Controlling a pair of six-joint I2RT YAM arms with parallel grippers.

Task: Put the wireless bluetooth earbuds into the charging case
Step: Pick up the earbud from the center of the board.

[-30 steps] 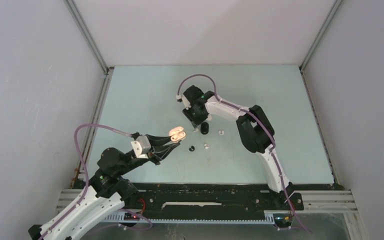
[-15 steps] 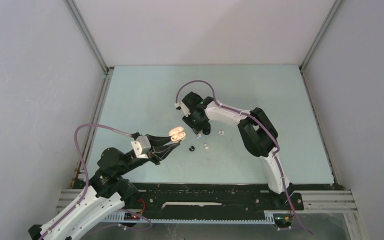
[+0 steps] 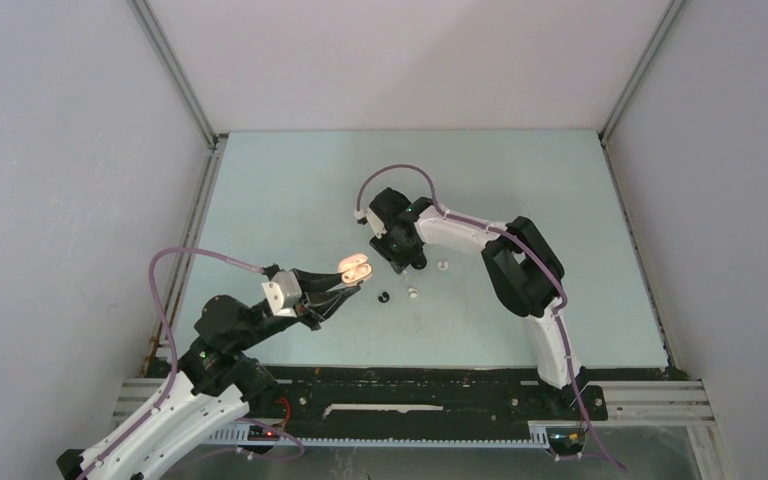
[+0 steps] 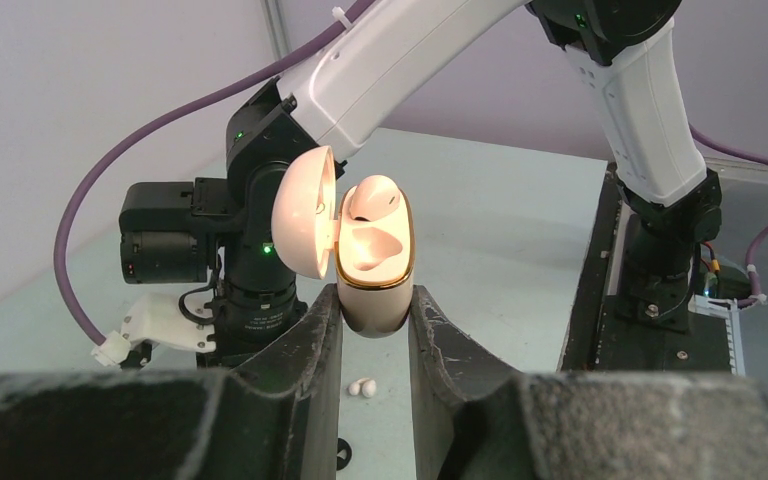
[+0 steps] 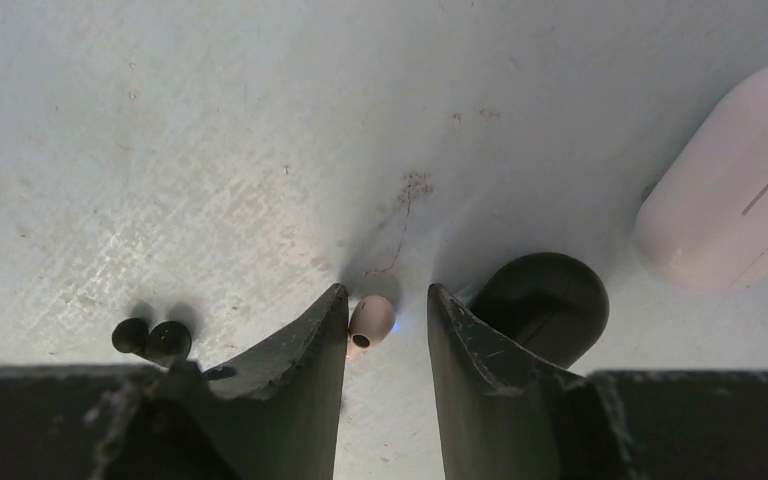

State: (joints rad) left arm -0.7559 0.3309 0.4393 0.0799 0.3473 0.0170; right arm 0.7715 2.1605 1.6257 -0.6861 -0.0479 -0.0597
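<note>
Pickup of the small beige rounded earbud (image 5: 371, 322), lying on the pale worktop (image 5: 210, 120) midway between its far and near edges, calls for centring the right gripper (image 5: 387, 292) before closing, as a black pebble-shaped case (image 5: 545, 305) crowds one finger. Its jaws stand narrowly parted astride the bud, not yet pinching it. The left gripper (image 4: 375, 312) is clamped on the open beige gold-rimmed charging case (image 4: 372, 262), held off the surface toward the left edge.

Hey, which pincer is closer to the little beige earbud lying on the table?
Right. The right pincer straddles the beige earbud, one finger on each side. The left pincer is farther off, clamped on the open case.
</note>
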